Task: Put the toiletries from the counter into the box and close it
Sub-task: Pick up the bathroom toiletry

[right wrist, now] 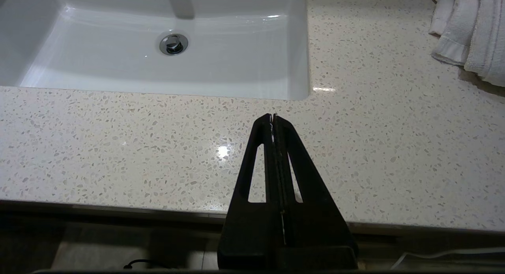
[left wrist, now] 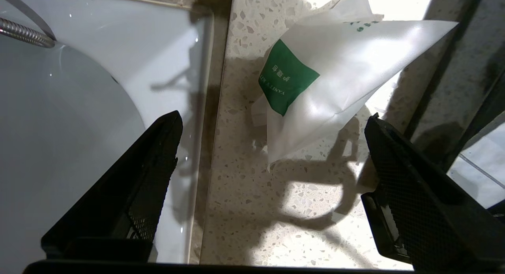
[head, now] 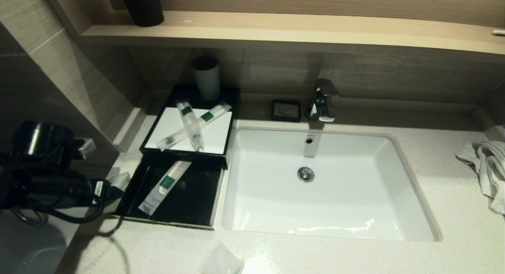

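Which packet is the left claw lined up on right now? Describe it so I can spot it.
Start at the sink, then cross the open drawer of the box to the counter strip on its far side. The soft white packet lies there below the open left claw. Unlike the slim tubes, it is short and pouch-like.

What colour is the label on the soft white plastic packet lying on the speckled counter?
Green, with pale lettering. The soft white plastic packet shows it best in the left wrist view.

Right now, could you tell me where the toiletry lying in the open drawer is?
In the head view, the slim tube lies diagonally in the box's open drawer, left of the sink.
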Robot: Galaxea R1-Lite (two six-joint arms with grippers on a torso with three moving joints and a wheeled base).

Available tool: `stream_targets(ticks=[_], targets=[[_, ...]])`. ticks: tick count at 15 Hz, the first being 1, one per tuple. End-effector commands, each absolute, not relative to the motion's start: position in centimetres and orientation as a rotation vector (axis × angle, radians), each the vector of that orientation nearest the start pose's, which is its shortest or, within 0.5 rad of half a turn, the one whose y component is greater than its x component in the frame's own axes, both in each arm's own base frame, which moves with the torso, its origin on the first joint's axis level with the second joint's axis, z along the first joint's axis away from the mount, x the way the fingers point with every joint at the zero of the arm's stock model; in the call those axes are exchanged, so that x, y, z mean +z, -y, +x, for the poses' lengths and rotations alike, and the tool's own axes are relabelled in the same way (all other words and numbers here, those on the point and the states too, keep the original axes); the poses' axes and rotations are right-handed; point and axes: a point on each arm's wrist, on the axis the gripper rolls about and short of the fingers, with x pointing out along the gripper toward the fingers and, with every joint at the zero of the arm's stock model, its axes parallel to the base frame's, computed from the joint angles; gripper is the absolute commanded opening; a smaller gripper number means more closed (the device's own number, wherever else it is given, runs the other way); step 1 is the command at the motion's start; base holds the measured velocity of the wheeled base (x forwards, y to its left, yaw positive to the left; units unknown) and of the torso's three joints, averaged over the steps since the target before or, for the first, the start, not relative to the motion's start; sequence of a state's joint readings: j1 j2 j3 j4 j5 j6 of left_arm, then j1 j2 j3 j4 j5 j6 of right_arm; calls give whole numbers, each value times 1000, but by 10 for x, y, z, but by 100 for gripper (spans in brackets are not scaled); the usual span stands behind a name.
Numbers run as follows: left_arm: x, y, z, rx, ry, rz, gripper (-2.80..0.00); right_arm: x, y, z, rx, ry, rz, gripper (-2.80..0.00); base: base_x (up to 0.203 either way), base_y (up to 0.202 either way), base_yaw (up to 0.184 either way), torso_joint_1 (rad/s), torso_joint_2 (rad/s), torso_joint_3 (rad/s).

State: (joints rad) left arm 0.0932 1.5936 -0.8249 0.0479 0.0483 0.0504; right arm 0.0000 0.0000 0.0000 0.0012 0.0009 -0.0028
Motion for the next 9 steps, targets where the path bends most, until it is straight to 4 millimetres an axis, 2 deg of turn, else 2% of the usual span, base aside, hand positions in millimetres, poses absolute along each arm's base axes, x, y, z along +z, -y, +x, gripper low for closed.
stream_targets(ticks=[1,5,6,7,9], targets=[[153,-26,257,114,-840,28,0,75,0,-23,2,-1,-3,-280,0,0,0,0,0,0],[152,-26,260,116,-827,27,0,75,0,-23,2,-1,-3,-280,0,0,0,0,0,0],[152,-26,260,116,-828,27,-229,75,0,-23,2,-2,-3,-280,0,0,0,0,0,0],[151,-26,261,115,-833,27,-280,75,0,-23,0,0,-3,-280,0,0,0,0,0,0],[149,-26,262,118,-836,21,-280,75,0,-23,1,-2,-3,-280,0,0,0,0,0,0]])
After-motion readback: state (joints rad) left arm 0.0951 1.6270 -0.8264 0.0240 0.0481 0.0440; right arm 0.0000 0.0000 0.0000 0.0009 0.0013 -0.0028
